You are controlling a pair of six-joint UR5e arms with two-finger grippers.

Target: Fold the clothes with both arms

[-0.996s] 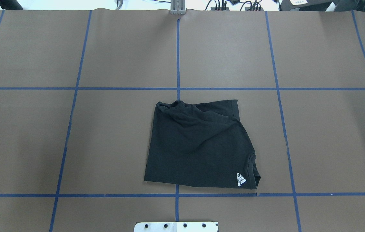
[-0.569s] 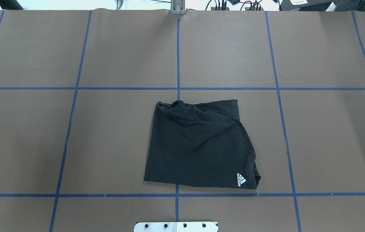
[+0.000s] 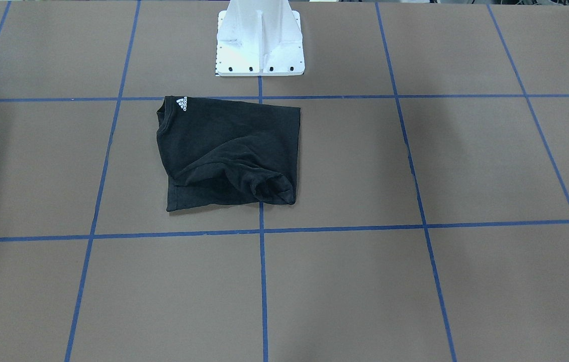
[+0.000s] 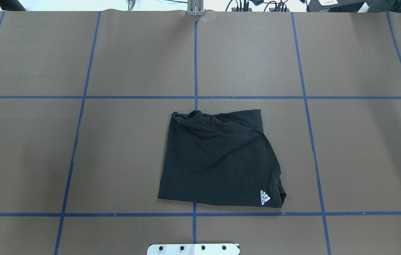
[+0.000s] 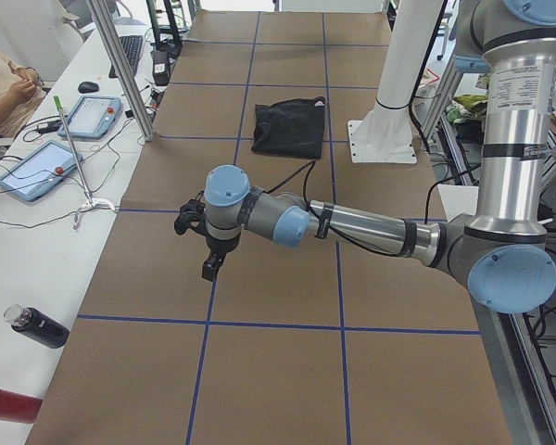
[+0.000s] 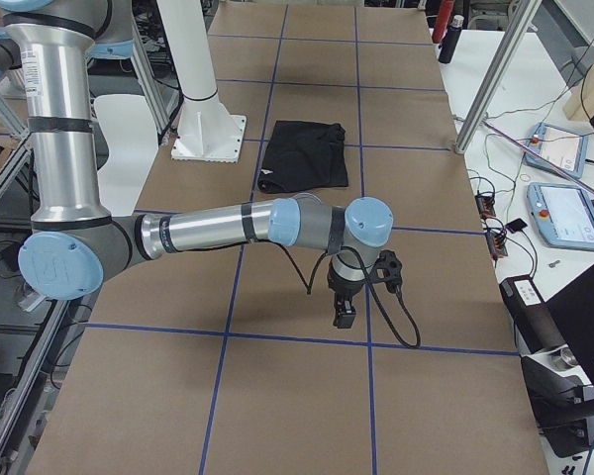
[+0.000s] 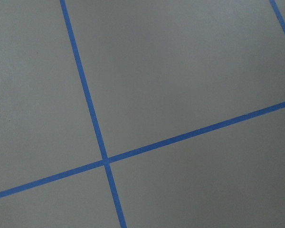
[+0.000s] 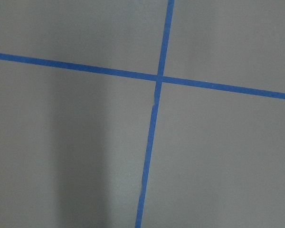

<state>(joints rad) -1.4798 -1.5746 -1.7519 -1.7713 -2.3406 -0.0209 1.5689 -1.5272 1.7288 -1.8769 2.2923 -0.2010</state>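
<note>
- Found on the table [image 4: 363,148], directly in front of the white pedestal [image 3: 259,40]: the black shirt [image 4: 218,159], already folded into a rough square.
- Marked by a small white logo [image 4: 265,197] on the corner close to the pedestal, toward the robot's right.
- Probably light, soft and limp. Likely to sag and slide on itself when lifted, and to keep no shape of its own.
- Judged not fragile, and not very slippery on the brown table cover.
- Thicker at the bunched corner [image 4: 188,120], far from the pedestal, where a rolled part of cloth stands up a little. Flatter along the other edges.
- Best taken at the two ends of one edge, one end for each claw, pinching all layers together so that no lower layer stays behind.
- Better not taken in the middle, where only the top layer would come up.
- Left claw [image 5: 208,272]: pointing down over bare table, well apart from the pedestal, carrying no cloth. Cannot tell from this side view if open or closed.
- Right claw [image 6: 345,315]: the same on the other side of the pedestal, also impossible to tell.
- In both wrist views, only brown table and blue tape lines [image 7: 88,102].
</note>
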